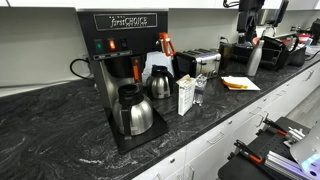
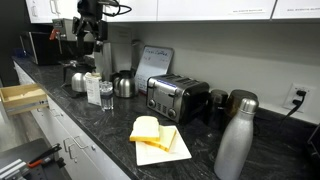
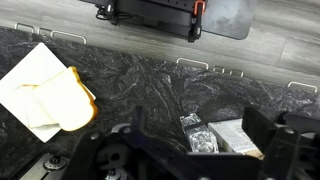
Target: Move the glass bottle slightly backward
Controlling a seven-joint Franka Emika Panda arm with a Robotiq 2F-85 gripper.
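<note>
Contact is not yet made with the small clear glass bottle (image 1: 199,91). It is seen standing upright on the dark veined stone counter (image 1: 60,135), just beside the white rectangular carton (image 1: 186,95); whether the two touch cannot be told. The black Robotiq gripper (image 2: 90,38) hangs well above them. In the wrist view its two fingers (image 3: 136,120) are spread wide with nothing between them, so it is judged to be open and empty. The top of the bottle is seen in that view from above, between the fingers, but the gripper is not yet placed for a straight descent onto it. The height is probably chosen so that the carton is not struck while the aim is corrected.

As for the room, the bottle stands rather near the front edge of the counter, and bare stone is seen behind it toward the wall. A rounded steel kettle (image 2: 124,86) stands behind and to one side, near but apart, and the chrome toaster (image 2: 178,97) is further along. A short move backward should therefore meet nothing. The tight side is at the carton: the finger lowered there has little space, and the carton could be tipped or dragged.
</note>
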